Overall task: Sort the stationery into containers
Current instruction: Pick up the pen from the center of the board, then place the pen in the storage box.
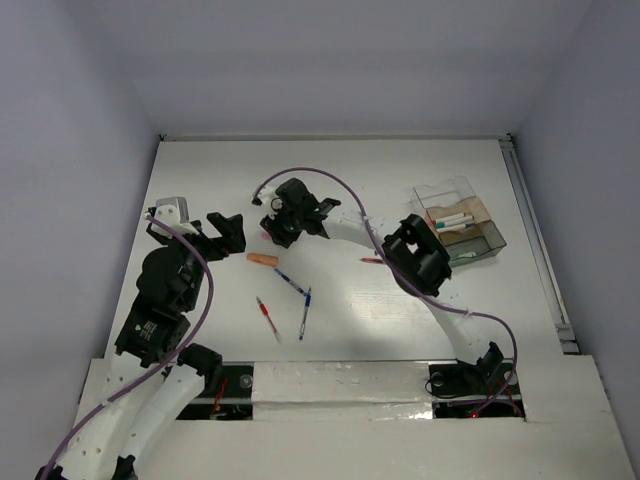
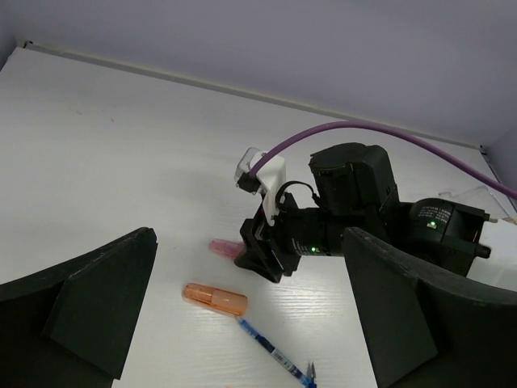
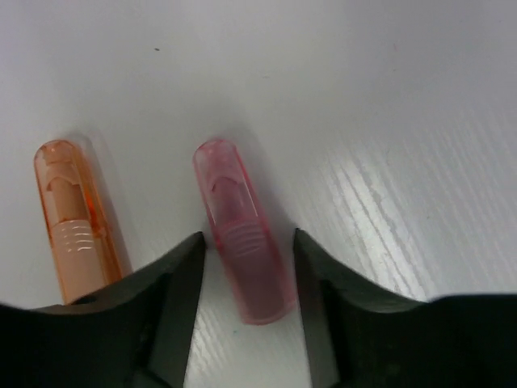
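My right gripper (image 3: 248,250) is open, low over the table, its jaws on either side of a pink capped highlighter (image 3: 242,234) with narrow gaps. An orange capped highlighter (image 3: 74,226) lies just left of it. In the top view the right gripper (image 1: 272,232) is at mid-table, with the orange highlighter (image 1: 262,260) in front of it, two blue pens (image 1: 291,283) and a red pen (image 1: 267,318) nearer. The clear organiser box (image 1: 460,225) at the right holds white-bodied pens. My left gripper (image 1: 222,232) is open and empty, to the left.
A small red piece (image 1: 372,260) lies beside the right arm's forearm. The right arm's purple cable (image 2: 363,129) arcs above the table. The left wrist view shows the pink highlighter (image 2: 222,247), orange highlighter (image 2: 214,298) and one blue pen (image 2: 275,353) below the right gripper.
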Tool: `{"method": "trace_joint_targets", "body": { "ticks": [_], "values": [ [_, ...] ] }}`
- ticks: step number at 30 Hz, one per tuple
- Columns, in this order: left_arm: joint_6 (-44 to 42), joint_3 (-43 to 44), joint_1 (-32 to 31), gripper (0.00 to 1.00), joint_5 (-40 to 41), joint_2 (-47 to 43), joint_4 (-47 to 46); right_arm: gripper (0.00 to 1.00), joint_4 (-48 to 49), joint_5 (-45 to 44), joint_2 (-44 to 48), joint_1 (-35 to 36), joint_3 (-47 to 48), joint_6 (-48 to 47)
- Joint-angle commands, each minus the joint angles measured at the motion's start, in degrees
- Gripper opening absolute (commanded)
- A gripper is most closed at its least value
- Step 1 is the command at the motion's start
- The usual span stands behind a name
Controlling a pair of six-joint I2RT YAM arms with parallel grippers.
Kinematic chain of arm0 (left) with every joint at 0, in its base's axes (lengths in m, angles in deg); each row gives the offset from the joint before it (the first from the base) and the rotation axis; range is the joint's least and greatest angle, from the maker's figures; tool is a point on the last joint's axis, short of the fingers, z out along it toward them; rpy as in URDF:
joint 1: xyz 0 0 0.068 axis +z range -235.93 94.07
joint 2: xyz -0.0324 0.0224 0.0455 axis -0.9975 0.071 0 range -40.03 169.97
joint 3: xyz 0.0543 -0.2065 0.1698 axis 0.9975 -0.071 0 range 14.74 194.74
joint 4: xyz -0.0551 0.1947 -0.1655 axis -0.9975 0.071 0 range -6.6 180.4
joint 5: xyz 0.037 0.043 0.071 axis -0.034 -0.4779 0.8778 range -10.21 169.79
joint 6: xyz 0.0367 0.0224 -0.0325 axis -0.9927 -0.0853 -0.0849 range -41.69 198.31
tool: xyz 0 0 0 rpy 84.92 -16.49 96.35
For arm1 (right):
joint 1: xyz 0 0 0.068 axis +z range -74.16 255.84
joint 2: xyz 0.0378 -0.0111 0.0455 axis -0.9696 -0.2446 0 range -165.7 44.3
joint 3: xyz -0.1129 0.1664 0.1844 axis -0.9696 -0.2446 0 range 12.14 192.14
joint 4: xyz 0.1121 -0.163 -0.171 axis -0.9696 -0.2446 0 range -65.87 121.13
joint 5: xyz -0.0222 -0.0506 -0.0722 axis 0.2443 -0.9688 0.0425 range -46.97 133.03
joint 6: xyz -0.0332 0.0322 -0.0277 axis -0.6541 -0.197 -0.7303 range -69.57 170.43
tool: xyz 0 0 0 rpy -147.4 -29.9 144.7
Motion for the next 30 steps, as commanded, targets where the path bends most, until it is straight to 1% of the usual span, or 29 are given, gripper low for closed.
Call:
{"method": "trace_joint_targets", "body": {
  "ticks": [1, 2, 3, 4, 5, 6, 7, 8, 9, 10, 11, 12, 13, 14, 15, 16, 17, 18, 19, 20, 21, 22, 23, 24, 25, 26, 28, 30],
  "values": [
    [-0.21, 0.35, 0.26, 0.99, -0.85, -0.65, -2.62, 0.46, -3.57, 1.13, -3.90, 0.70, 0.59, 0.08],
    [-0.21, 0.35, 0.26, 0.99, -0.85, -0.65, -2.62, 0.29, -3.57, -0.09, -3.90, 0.70, 0.50, 0.17],
    [-0.21, 0.35, 0.26, 0.99, -0.85, -0.65, -2.62, 0.23, -2.87, -1.32, -3.73, 0.70, -0.19, 0.43],
    [-0.21, 0.35, 0.26, 0.99, -0.85, -0.56, -2.53, 0.18, -2.00, -2.89, -3.20, 0.70, -1.07, 0.52],
    [-0.21, 0.26, 0.26, 0.99, -0.85, -0.56, -2.70, 0.09, -0.86, -5.00, -1.72, 0.70, -2.21, 1.39],
    [-0.21, 0.26, 0.26, 0.99, -0.94, -0.56, -2.70, 0.03, 2.03, -8.76, -0.66, 0.70, -3.44, 2.18],
    [-0.21, 0.26, 0.26, 0.99, -1.11, -0.56, -2.62, 0.00, 3.62, -10.10, 0.48, -0.60, -5.98, 4.71],
    [-0.21, 0.26, 0.26, 0.99, -1.29, -0.56, -2.79, 0.00, 5.20, -12.21, 2.93, -1.40, -7.13, 6.39],
    [-0.21, 0.26, 0.26, 0.99, -1.38, -0.56, -2.79, 0.00, 8.87, -14.58, 4.43, -2.19, -8.45, 8.49],
    [-0.21, 0.26, 0.26, 0.99, -1.64, -0.56, -2.88, 0.00, 10.82, -16.43, 6.02, -3.68, -9.85, 12.00],
    [-0.21, 0.26, -0.35, 0.99, -1.64, -0.56, -2.88, 0.00, 12.58, -20.80, 7.77, -4.47, -12.83, 14.90],
    [-0.21, 0.17, -0.36, 0.99, -1.73, -0.56, -2.88, 0.00, 16.08, -22.67, 12.75, -5.26, -14.94, 17.19],
    [-0.21, 0.17, -0.97, 0.99, -1.90, -0.56, -2.88, 0.00, 19.42, -24.25, 15.76, -6.14, -17.49, 19.39],
    [-0.21, 0.08, -0.97, 0.99, -1.99, -0.73, -2.88, 0.00, 21.63, -26.97, 19.09, -8.07, -23.78, 23.94],
    [-0.21, 0.08, -1.67, 0.99, -2.08, -0.91, -2.88, 0.00, 25.66, -28.65, 22.69, -9.04, -27.41, 26.42],
    [-0.21, 0.08, -2.55, 0.99, -2.25, -1.00, -2.97, 0.00, 27.18, -30.49, 30.30, -10.10, -30.93, 30.71],
    [-0.21, -0.09, -2.55, 0.99, -2.34, -1.35, -2.88, 0.00, 28.15, -32.42, 34.03, -11.24, -34.53, 32.75],
    [-0.21, -0.01, -3.51, 0.99, -2.43, -1.53, -3.05, 0.00, 28.59, -36.79, 37.81, -13.77, -41.44, 35.04],
    [-0.30, -0.09, -4.57, 0.99, -2.69, -1.79, -3.06, 0.00, 27.47, -39.53, 45.16, -15.10, -44.73, 37.23],
    [-0.30, -0.09, -5.10, 0.99, -2.78, -2.23, -3.14, 0.00, 26.67, -42.00, 48.71, -16.51, -47.89, 41.35],
    [-0.30, -0.09, -5.63, 0.99, -3.04, -2.49, -3.14, 0.00, 23.97, -45.85, 52.23, -19.57, -54.02, 43.74],
    [-0.30, -0.18, -6.15, 0.99, -3.13, -2.67, -3.23, 0.00, 22.29, -47.37, 55.57, -21.25, -56.77, 46.28],
    [-0.30, -0.09, -7.20, 0.99, -3.22, -3.10, -3.14, 0.00, 20.96, -48.60, 62.04, -22.83, -59.50, 50.49],
    [-0.39, -0.09, -7.21, 0.99, -3.31, -3.28, -3.23, 0.00, 19.65, -51.31, 64.89, -24.24, -62.05, 52.27],
    [-0.39, -0.09, -8.60, 0.99, -3.14, -3.63, -3.23, 0.00, 13.98, -53.86, 69.79, -26.34, -65.99, 55.77],
    [-0.39, -0.09, -8.62, 0.99, -3.13, -3.64, -3.14, 0.00, 13.92, -53.89, 71.75, -27.41, -67.33, 57.89],
    [-0.39, -0.09, -9.32, 0.99, -3.05, -3.72, -3.23, 0.00, 9.20, -56.69, 74.84, -29.52, -70.41, 61.06],
    [-0.48, -0.09, -10.81, 0.99, -2.96, -3.99, -3.14, 0.00, 7.86, -56.18, 77.21, -31.28, -71.65, 63.35]
  ]
}}
